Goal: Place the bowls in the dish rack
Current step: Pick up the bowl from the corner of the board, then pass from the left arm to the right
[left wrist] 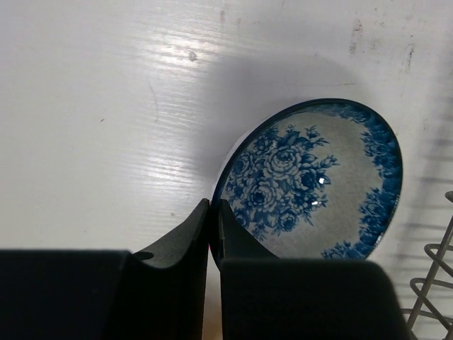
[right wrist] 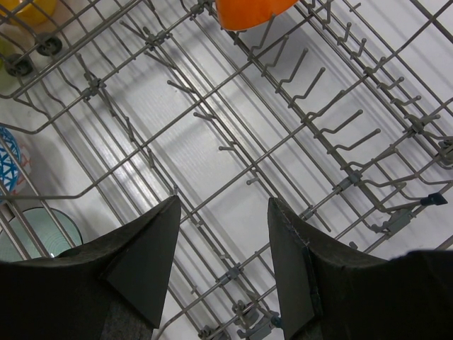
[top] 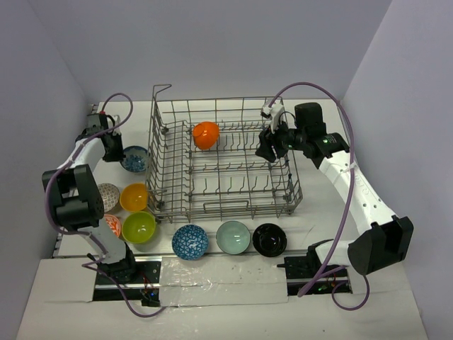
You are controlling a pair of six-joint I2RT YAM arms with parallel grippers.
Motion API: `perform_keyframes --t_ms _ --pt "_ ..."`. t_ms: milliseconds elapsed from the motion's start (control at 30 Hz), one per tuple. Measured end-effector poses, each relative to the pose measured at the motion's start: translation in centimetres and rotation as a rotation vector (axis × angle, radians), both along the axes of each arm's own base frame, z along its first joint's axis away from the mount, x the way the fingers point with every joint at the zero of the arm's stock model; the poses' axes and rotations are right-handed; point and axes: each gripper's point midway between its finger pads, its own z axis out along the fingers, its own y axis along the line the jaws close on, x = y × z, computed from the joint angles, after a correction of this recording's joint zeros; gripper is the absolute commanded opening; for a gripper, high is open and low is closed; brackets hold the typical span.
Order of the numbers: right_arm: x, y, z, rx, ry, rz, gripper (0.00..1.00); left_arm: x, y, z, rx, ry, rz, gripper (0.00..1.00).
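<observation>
Your left claw (left wrist: 214,210) was shut almost all the way. Its two fingers pinched the near rim of the blue flower bowl (left wrist: 311,184). That bowl was over the white table (left wrist: 106,106), just outside the left wall of the dish rack (top: 161,163). I could not tell if the bowl was lifted off the table or resting on it.

Your right claw (right wrist: 223,205) was about half open and held nothing. It hung over the right side of the rack, above bare wire prongs.

One orange bowl (top: 205,134) was inside the rack, toward the back left, resting among the prongs.

The other bowls were on the table, outside the rack. Near the rack's front left corner, a yellow bowl (top: 134,197), a lime green bowl (top: 139,227), a red-and-white bowl (top: 113,225) and a white patterned bowl (top: 107,197) sat close together. Along the front of the rack were three in a row: a blue patterned bowl (top: 190,241), a pale teal bowl (top: 233,236) and a black bowl (top: 270,239).
</observation>
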Motion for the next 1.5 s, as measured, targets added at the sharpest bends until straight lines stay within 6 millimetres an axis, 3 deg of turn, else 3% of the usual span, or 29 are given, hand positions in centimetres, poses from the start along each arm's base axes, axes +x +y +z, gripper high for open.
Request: perform_keyframes --t_ms 533,767,867,1033,1267,1500 --pt "0.1 0.0 -0.1 -0.003 0.002 0.002 0.60 -1.1 1.1 1.0 0.013 0.009 0.031 0.00" --pt "0.1 0.0 -0.1 -0.003 0.001 0.003 0.60 -1.2 2.0 2.7 0.017 -0.016 0.055 0.00" --pt "0.1 0.0 -0.1 -0.006 -0.003 0.006 0.60 -1.1 2.6 4.3 0.019 -0.048 0.072 0.00" --pt "0.1 0.0 -0.1 -0.008 -0.006 0.008 0.60 -0.2 3.4 8.8 0.023 -0.147 0.107 0.00" --pt "0.1 0.0 -0.2 -0.011 -0.006 0.010 0.60 0.2 3.2 15.7 0.022 -0.301 0.136 0.00" --pt "0.0 -0.1 -0.5 -0.014 -0.002 0.012 0.60 -0.5 2.8 21.0 0.010 -0.403 0.166 0.00"
